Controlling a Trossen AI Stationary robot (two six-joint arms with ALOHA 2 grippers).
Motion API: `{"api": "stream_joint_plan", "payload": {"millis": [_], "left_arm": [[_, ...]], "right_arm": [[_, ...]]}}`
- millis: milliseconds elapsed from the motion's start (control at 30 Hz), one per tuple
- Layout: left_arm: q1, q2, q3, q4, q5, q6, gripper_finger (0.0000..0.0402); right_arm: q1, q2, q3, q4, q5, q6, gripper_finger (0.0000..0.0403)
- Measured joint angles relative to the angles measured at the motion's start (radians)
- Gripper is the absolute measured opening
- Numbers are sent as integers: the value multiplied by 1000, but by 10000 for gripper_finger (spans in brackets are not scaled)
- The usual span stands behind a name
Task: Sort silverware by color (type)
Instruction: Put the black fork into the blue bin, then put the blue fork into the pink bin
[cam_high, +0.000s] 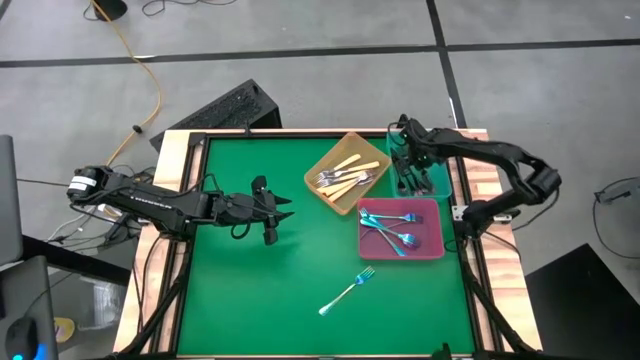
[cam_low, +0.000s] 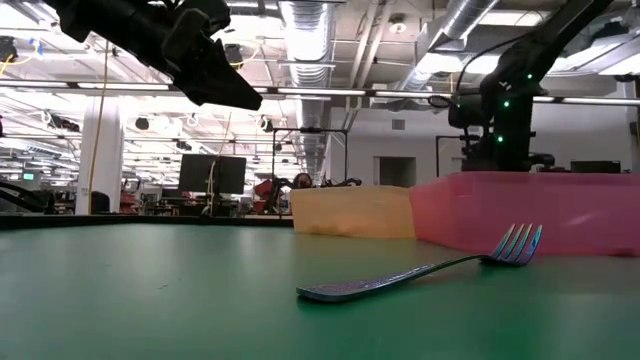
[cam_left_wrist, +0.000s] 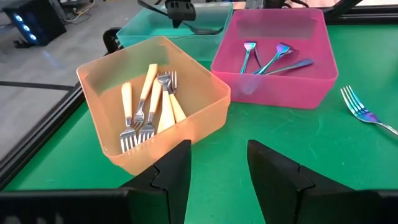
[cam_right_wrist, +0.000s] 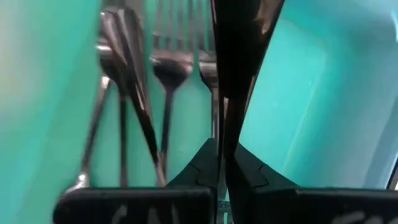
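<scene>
One iridescent blue fork (cam_high: 348, 291) lies flat on the green table, near the front edge; the low view shows this fork (cam_low: 420, 275) close up. Cream-handled forks (cam_left_wrist: 149, 106) lie in the orange tray (cam_high: 330, 160). Blue forks (cam_left_wrist: 267, 56) lie in the pink tray (cam_high: 435, 245). Black forks (cam_right_wrist: 124, 74) lie in the teal tray (cam_high: 440, 182). My right gripper (cam_high: 408, 165) reaches down into the teal tray, fingers shut. My left gripper (cam_high: 280, 212) hangs open above the table's middle, left of the orange tray, touching nothing. My right gripper (cam_right_wrist: 222, 93) is shut on a black fork (cam_right_wrist: 208, 68) whose thin handle runs in between the two fingers. The fingers point down into the teal tray from above and lie roughly along the fork. They hide the exact place of contact.
The three trays stand close together at the table's far right. The raised wooden rim (cam_high: 185, 180) frames the table. Open green surface (cam_high: 260, 290) lies left of and in front of the trays. A black box (cam_high: 225, 108) sits beyond the far edge.
</scene>
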Motion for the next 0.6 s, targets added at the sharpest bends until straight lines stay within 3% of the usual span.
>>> {"api": "stream_joint_plan", "payload": {"millis": [300, 600], "left_arm": [[0, 0, 0, -1, 0, -1, 142], [0, 0, 0, -6, 0, -2, 142]], "right_arm": [[-16, 93, 3, 4, 10, -6, 33], [-15, 105, 1, 28, 22, 6, 86]]}}
